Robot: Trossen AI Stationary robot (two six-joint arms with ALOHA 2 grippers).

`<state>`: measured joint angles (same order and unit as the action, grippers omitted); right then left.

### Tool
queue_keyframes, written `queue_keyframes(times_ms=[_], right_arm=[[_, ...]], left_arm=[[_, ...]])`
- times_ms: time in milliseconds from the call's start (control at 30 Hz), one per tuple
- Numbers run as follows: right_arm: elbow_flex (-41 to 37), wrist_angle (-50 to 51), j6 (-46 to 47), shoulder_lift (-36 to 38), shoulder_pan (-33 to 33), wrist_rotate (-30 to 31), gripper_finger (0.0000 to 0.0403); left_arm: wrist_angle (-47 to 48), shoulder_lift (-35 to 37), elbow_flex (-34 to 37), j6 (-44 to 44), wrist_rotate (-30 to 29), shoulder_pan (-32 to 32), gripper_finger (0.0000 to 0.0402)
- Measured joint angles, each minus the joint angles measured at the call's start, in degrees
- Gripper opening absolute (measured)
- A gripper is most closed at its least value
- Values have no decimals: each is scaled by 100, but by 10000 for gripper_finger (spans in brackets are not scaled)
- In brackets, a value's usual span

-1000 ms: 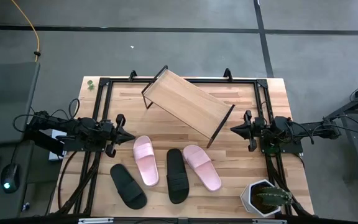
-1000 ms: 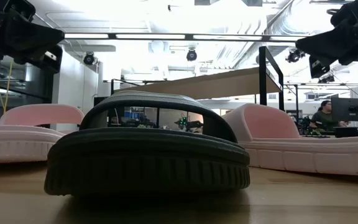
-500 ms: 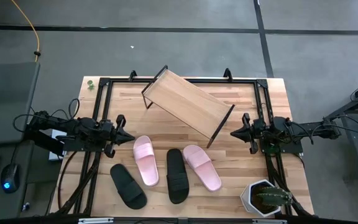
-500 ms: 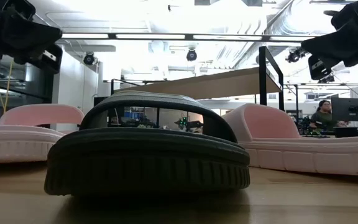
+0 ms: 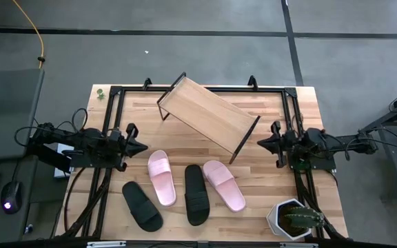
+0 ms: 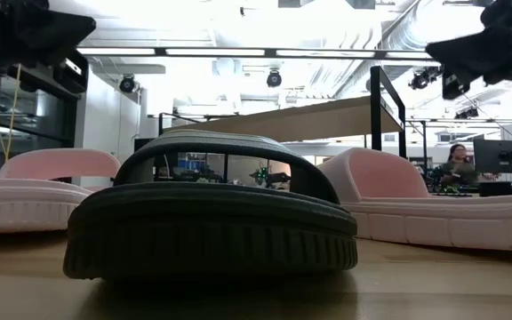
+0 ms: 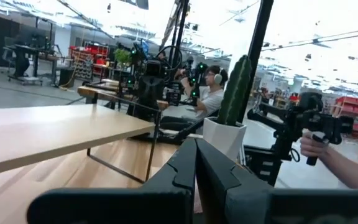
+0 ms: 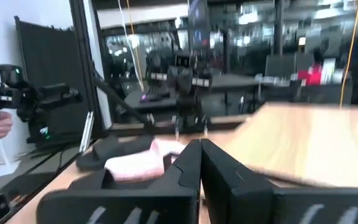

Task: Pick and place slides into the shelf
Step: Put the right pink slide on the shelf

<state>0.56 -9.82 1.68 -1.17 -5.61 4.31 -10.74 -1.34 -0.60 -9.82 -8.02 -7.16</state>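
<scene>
Lying in a loose row on the near half of the bench (image 5: pixel 302 103), the four slides — a black one (image 5: pixel 142 206), a pink one (image 5: pixel 161 178), a black one (image 5: pixel 196 193) and a pink one (image 5: pixel 224 184) — show no readable writing, and the shelf (image 5: pixel 209 116) stands askew behind them. A potted cactus (image 5: pixel 293 219) occupies the near right corner. The left end effector (image 5: pixel 140 147) and right end effector (image 5: pixel 260 143) hover at the bench's sides, both closed and empty.
</scene>
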Motion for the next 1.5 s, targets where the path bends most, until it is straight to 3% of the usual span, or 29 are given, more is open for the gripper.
queue_keyframes(times_ms=[333,467,733,933,1067,1233,1367,1500], right_arm=[[9,-1535,102,2,0,-96,0],[265,-1533,31,0,-2,-302,0],[1046,-1070,64,-460,-4,-555,0],[1784,-924,-218,-1591,-4,-802,0],[2481,-555,-567,-2566,-65,-990,0],[3547,206,-1325,-3852,-447,-704,0],[4487,1085,-1878,-4822,-966,17,0],[5406,2028,-2122,-5708,-1592,1121,0]], left_arm=[[156,-2,-838,-245,-81,0,1],[504,-73,-974,-245,-77,0,1],[149,-550,-988,-191,-362,0,1],[-732,-1193,-1057,-88,-314,0,1],[-572,-1790,-1472,-118,-298,0,1],[-533,-2702,-1998,-182,16,1,1],[-583,-3386,-2280,-69,526,0,1],[-639,-3896,-2524,-113,674,-2,1]])
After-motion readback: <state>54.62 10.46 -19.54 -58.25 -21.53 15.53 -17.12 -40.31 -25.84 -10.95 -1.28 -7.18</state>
